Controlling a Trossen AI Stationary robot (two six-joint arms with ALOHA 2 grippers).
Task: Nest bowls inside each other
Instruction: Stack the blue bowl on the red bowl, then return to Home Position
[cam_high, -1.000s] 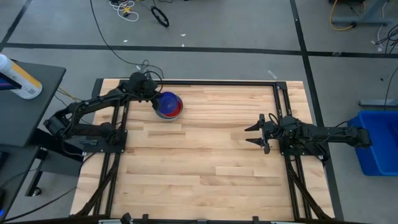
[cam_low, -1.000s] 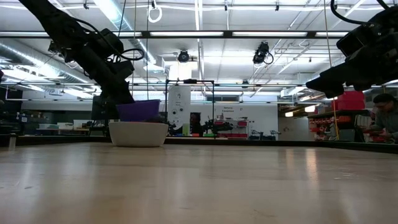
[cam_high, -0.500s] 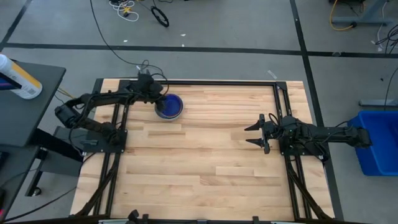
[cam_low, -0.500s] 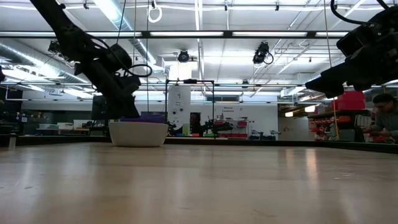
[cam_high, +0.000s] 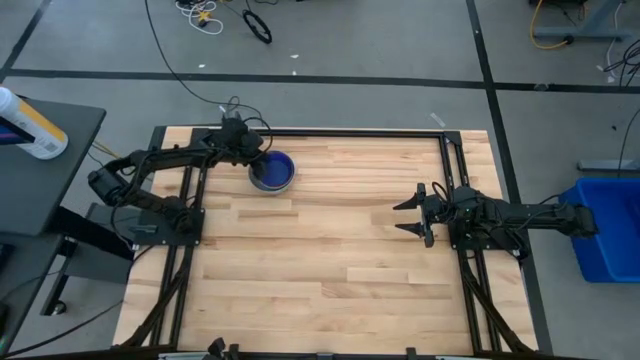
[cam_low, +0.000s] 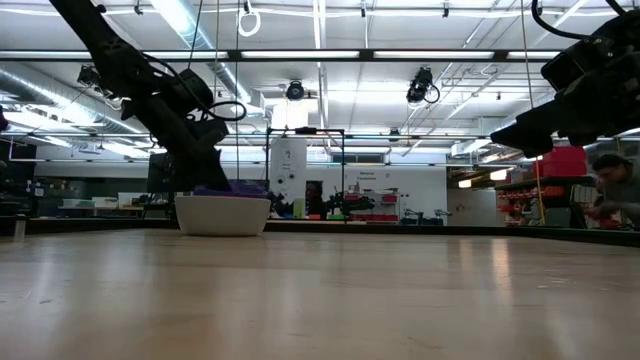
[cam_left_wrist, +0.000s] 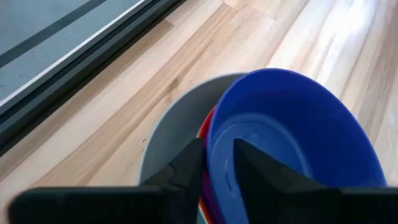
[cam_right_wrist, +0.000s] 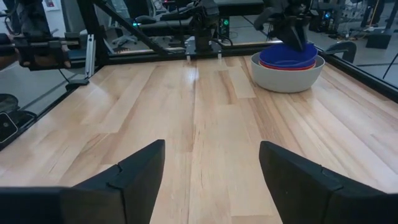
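A stack of bowls (cam_high: 271, 171) stands at the table's far left. The grey bowl (cam_left_wrist: 171, 124) is outermost and rests on the wood. A red rim (cam_left_wrist: 206, 127) shows inside it, and the dark blue bowl (cam_left_wrist: 292, 124) sits on top, tilted a little in the left wrist view. My left gripper (cam_left_wrist: 219, 165) slants down at the stack's left side, slightly open astride the dark blue bowl's rim. My right gripper (cam_high: 408, 217) hovers open at the table's right side, far from the stack (cam_right_wrist: 287, 65). My left gripper has one finger (cam_left_wrist: 261, 171) inside the dark blue bowl and one (cam_left_wrist: 186, 168) outside its rim (cam_left_wrist: 211, 140). A gap shows between the inner finger and the rim. Whether the outer finger touches the rim I cannot tell.
Bare wood stretches between the stack and my right gripper and toward the near edge. Black frame rails (cam_high: 345, 132) run along the table's far and side edges. A blue bin (cam_high: 605, 225) stands on the floor to the right. A white bottle (cam_high: 30, 125) lies on a side table at left.
My left gripper has gone down toward the stack with the dark blue bowl. The bowl stood tilted above the grey bowl's rim with red showing beside it. It now sits sunk into the stack and covers most of the red.
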